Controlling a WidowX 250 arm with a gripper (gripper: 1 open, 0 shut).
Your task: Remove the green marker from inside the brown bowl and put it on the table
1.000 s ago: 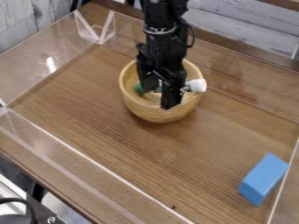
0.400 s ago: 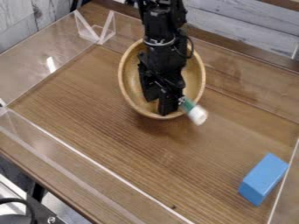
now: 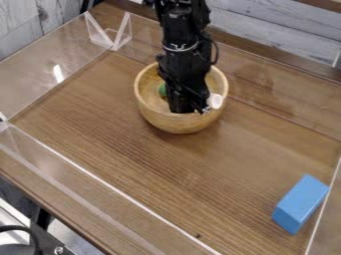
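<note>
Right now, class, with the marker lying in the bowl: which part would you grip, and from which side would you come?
Grip the marker across its barrel, coming straight down from above. It lies low inside the bowl, whose thick rim blocks any sideways approach. The gripper already points down into the bowl there, though it hides most of the marker, so the exact spot is hard to judge.

Marker (image 3: 209, 100) in bowl (image 3: 154, 112) on table (image 3: 120, 189)

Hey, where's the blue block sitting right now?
In the camera view the blue block lies on the table at the lower right, close to the clear wall there, well away from the brown bowl near the centre.
</note>
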